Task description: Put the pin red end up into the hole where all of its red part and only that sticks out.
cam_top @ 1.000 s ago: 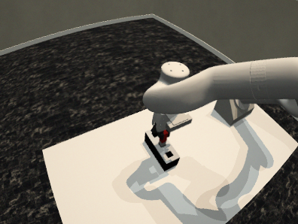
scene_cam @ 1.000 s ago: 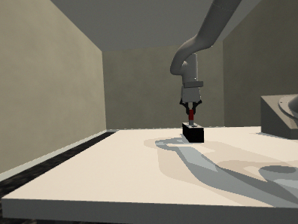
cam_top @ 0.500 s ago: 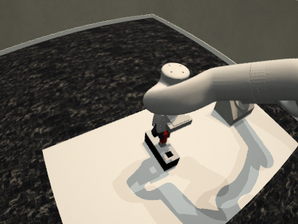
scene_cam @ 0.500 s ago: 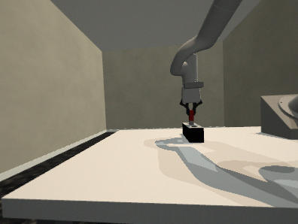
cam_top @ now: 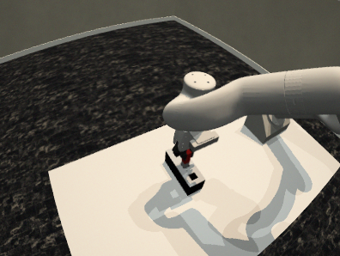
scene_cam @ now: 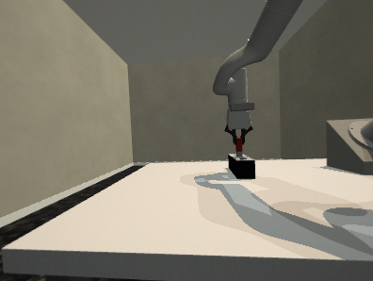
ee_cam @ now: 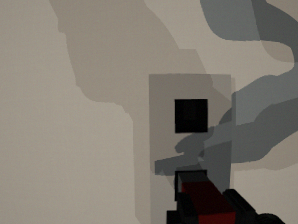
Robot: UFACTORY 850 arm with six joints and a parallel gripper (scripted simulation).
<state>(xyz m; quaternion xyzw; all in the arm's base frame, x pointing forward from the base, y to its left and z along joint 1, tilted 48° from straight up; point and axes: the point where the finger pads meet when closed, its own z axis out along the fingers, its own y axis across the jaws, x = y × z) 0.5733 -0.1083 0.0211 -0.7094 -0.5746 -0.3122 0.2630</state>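
Pin: standing upright between the fingers, long axis vertical, red end pointing up, grey lower end pointing down at the block's top.
Fingers: closing narrowly on the pin's red part, gripping it from both sides.
Block: sitting directly below the fingers on the bench; whether the pin's tip is entering a hole cannot be told.
Open hole: showing just beyond the fingers in the wrist view.
Bench: carrying the block, pale surface spreading around it.

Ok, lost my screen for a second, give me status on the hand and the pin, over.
Hand shut on pin, red end up. Pin upright over block, lower end at its top. Nothing in the way.
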